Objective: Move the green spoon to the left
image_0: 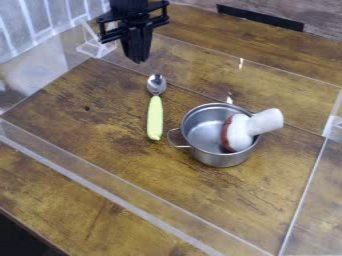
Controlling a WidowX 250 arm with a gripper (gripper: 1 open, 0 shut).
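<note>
Spoon is lying flat on the wooden table, its silver bowl pointing toward the far edge and its green handle running back beside the pot, just clear of the rim. We are seeing 1 gripper hanging above and to the left of the spoon's bowl, pointing straight down, its jaws together and holding nothing. A white mushroom-like piece is leaning out of the pot, and a clear wall is fencing the work area.

We are judging that the spoon is lying free, with the arm raised clear of it. Whether its present spot counts as far enough left, we are unable to say from this view. If more travel is wanted, we are reckoning the next move calls for opening the jaws, coming down over the handle, closing across its width, and carrying it toward the open wood at left, away from the pot.
</note>
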